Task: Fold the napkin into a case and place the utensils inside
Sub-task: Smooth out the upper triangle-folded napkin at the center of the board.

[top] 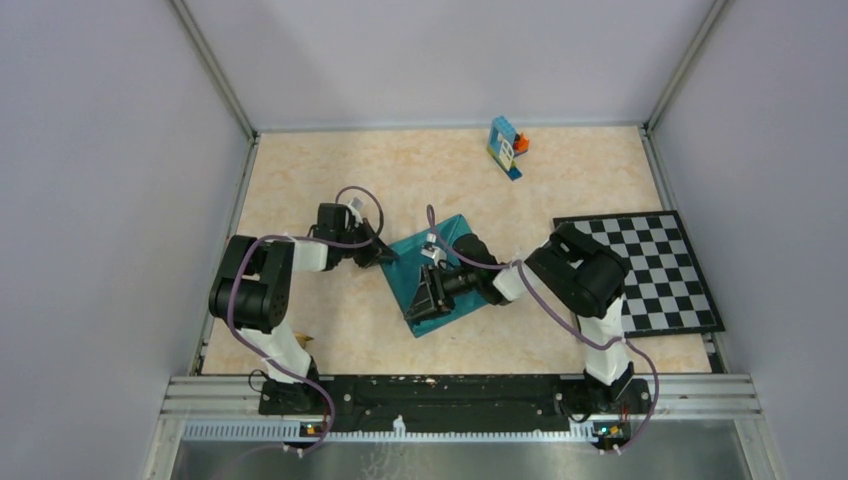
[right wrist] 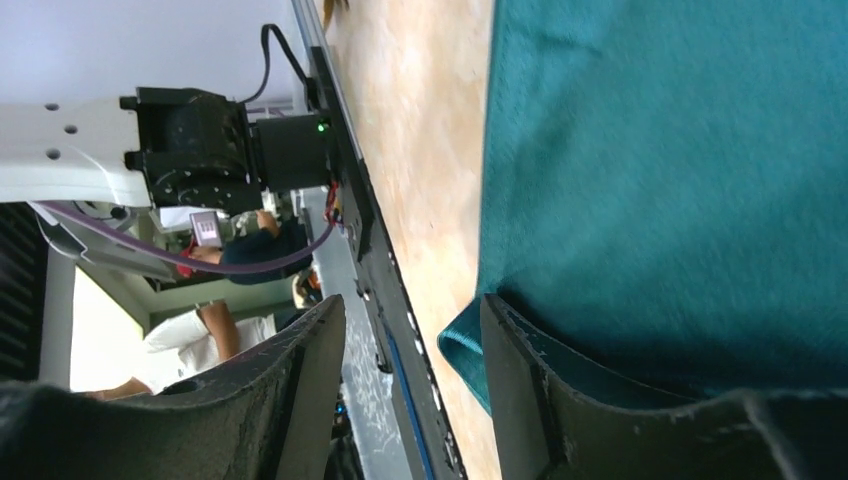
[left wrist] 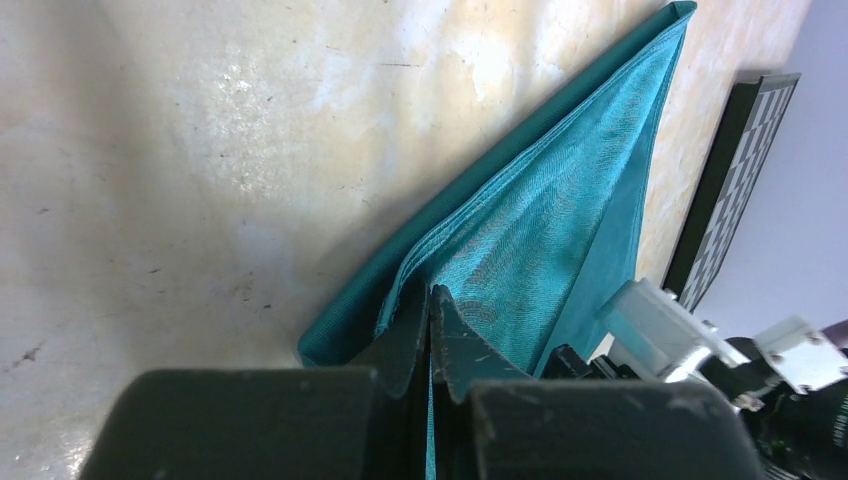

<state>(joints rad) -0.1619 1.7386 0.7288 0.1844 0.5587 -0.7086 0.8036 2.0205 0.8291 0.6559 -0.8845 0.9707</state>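
Note:
The teal-green napkin (top: 450, 262) lies folded near the middle of the table, with its layered edge showing in the left wrist view (left wrist: 560, 210). My left gripper (top: 386, 255) is at the napkin's left corner, and its jaws (left wrist: 430, 305) are shut on a raised layer of the cloth. My right gripper (top: 425, 296) is low over the napkin's near part and open. Its one finger (right wrist: 520, 350) rests on the cloth (right wrist: 680, 170), and the gap holds nothing. A small golden-yellow bit of the utensils (top: 302, 341) shows by the left arm's base, mostly hidden.
The black-and-white checkerboard mat (top: 655, 272) lies at the right, partly under the right arm. Blue-orange toy blocks (top: 507, 147) stand at the back. Grey walls enclose the table on three sides. A black rail (top: 450, 390) runs along the near edge.

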